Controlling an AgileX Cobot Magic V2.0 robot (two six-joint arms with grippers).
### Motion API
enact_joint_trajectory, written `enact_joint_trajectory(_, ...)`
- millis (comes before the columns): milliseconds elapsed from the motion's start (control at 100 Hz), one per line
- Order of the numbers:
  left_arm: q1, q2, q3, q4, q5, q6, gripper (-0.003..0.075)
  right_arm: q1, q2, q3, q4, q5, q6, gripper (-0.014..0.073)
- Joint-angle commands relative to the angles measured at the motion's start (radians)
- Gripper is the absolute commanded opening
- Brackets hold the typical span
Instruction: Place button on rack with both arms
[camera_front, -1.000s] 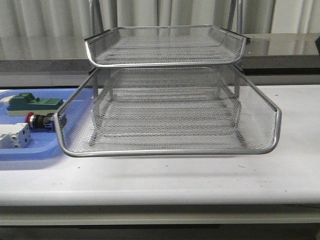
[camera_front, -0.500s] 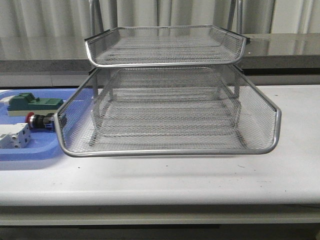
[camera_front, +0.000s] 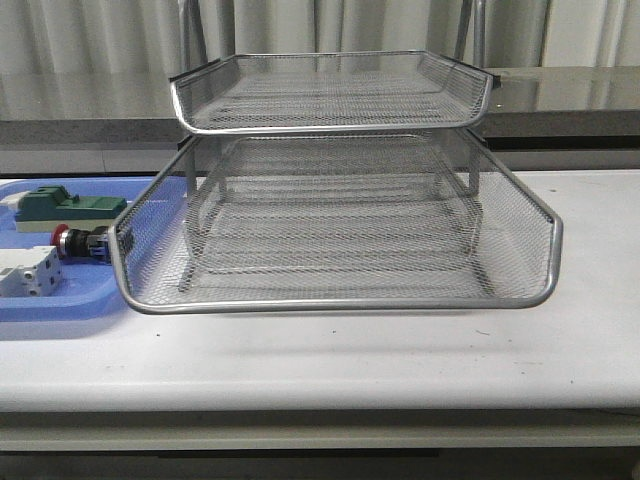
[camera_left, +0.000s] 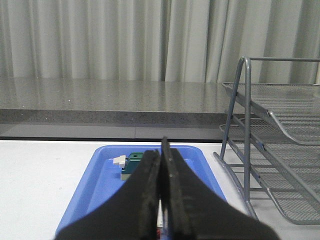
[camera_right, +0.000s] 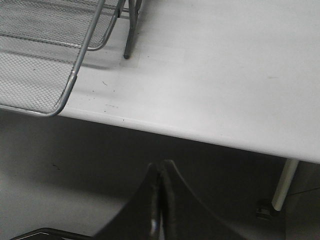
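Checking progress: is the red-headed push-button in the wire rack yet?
No. The red-headed push-button lies in the blue plastic tray, beside the silver wire-mesh rack.

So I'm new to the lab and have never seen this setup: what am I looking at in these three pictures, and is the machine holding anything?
It is a robot with two arms. One picture looks forward over a white table; the other two come from cameras on each wrist. In those, the dark wedge at the bottom is that arm's fingers: the left gripper and the right gripper, both pressed shut and holding nothing. On the table stands a silver wire-mesh rack with tiered trays. Beside it, on the robot's left, a blue tray holds a green block, a white block and the red-headed button. The right wrist camera looks down past the table's edge.
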Motion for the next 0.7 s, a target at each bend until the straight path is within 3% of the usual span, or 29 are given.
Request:
enact_joint_trajectory(0, 0.000, -0.028, 0.043, -0.009, -0.075, -0.007, -0.0020, -0.008, 0.002, -0.033, -0.004, -0.053, 0.000, -0.0071)
enact_joint_trajectory(690, 0.000, -0.028, 0.043, -0.009, -0.075, -0.007, -0.0020, -0.008, 0.002, -0.033, -0.004, -0.053, 0.000, -0.0071)
